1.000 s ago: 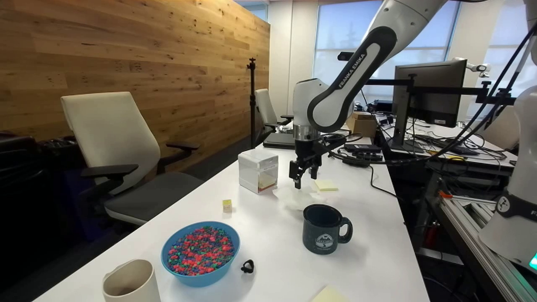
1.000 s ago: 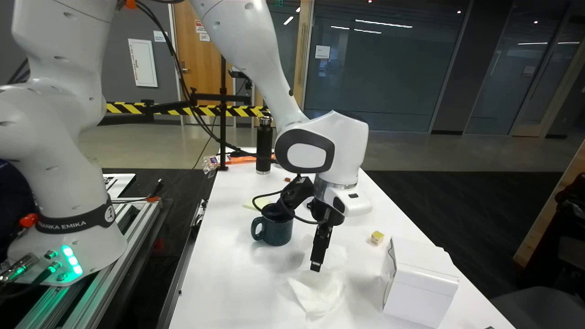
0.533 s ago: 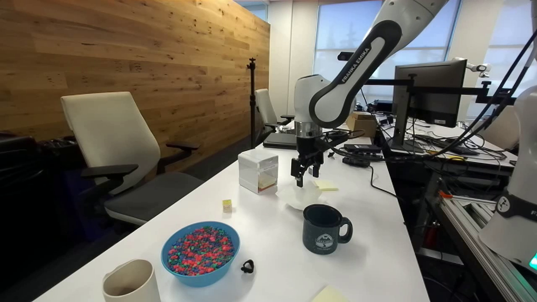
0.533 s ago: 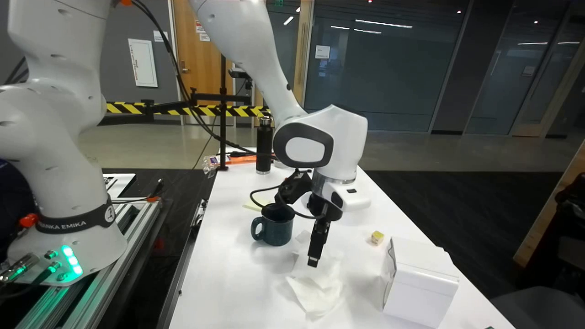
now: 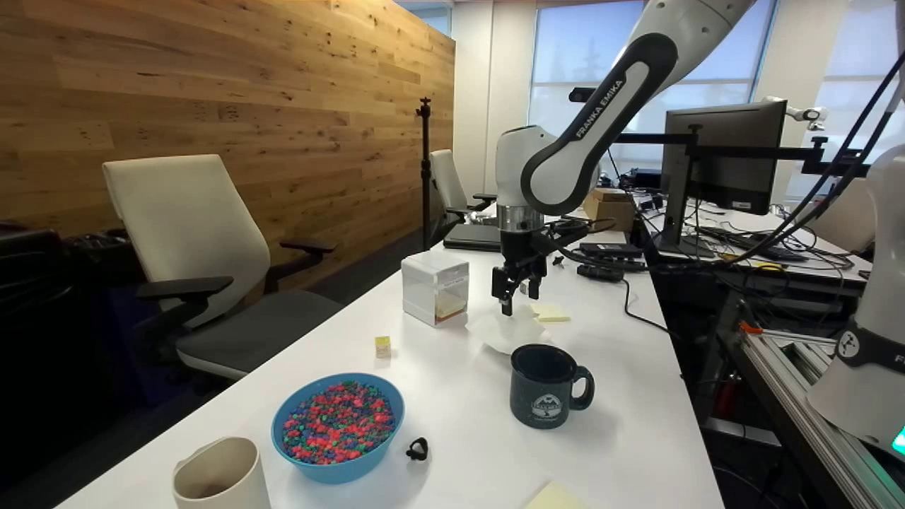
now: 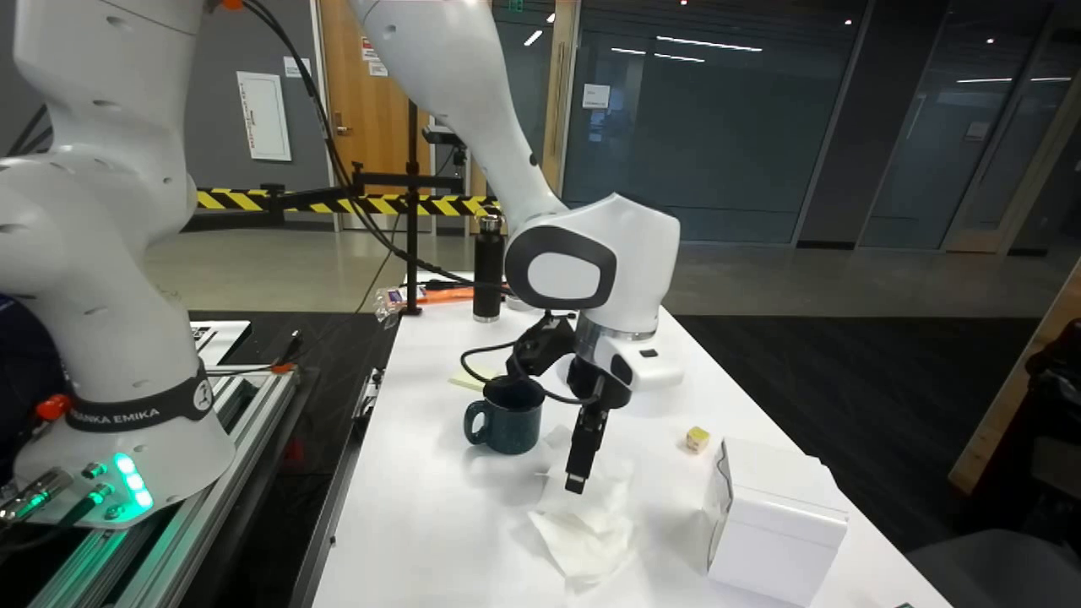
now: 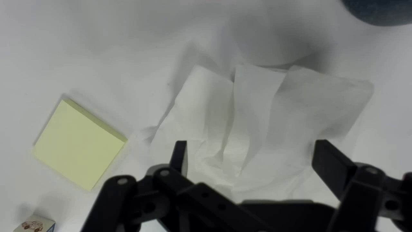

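My gripper (image 7: 249, 145) is open, fingers wide apart, with nothing held between them. It points down over a crumpled white tissue (image 7: 254, 103) on the white table. In both exterior views the gripper (image 5: 520, 302) (image 6: 576, 483) appears a little above the tissue (image 5: 505, 336) (image 6: 587, 536); whether a fingertip touches it I cannot tell. A yellow sticky-note pad (image 7: 80, 145) lies beside the tissue. A small printed block (image 7: 34, 224) is cut off at the lower left of the wrist view. A dark green mug (image 5: 541, 396) (image 6: 513, 422) stands upright near the tissue.
A white box with a clear front (image 5: 426, 291) (image 6: 781, 523) and a small yellow cube (image 5: 382, 347) (image 6: 697, 439) stand on the table. A blue bowl (image 5: 339, 474) of colourful bits, a beige cup (image 5: 233, 488), a black clip-like piece (image 5: 417, 449) and a black bottle (image 6: 487, 270) are also there.
My gripper has risen and shifted slightly, mostly in the first half second, and is almost still since. The tissue's folds look a little different. The gripper stays open.
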Robot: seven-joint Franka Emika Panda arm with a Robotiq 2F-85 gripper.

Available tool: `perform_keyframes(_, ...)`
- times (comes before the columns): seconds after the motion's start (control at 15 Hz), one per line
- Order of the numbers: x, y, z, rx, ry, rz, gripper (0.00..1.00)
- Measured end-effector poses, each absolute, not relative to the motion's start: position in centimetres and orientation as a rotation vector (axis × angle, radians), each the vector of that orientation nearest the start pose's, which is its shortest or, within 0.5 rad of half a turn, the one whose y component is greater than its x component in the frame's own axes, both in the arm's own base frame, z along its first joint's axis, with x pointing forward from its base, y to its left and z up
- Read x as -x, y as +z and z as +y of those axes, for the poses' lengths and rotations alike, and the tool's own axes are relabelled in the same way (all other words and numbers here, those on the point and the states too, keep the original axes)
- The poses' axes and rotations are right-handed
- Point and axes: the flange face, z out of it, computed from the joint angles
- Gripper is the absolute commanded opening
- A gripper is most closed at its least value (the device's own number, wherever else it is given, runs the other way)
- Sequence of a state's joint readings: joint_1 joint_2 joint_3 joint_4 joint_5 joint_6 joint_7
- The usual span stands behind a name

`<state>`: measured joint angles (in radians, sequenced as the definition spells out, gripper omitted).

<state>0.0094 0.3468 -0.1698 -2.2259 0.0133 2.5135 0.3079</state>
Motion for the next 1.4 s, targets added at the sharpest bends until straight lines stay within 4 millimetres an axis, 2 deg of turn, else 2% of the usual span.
perform_keyframes(0.27,-53.6,21.6,-9.1,3.104,0.077,0.748,1.00)
perform_keyframes(0.53,-53.5,22.4,-8.8,3.115,0.103,0.657,1.00)
perform_keyframes(1.07,-53.7,26.5,-8.5,3.141,0.063,0.377,1.00)
perform_keyframes(1.4,-54.0,28.4,-7.9,3.146,0.010,0.279,1.00)
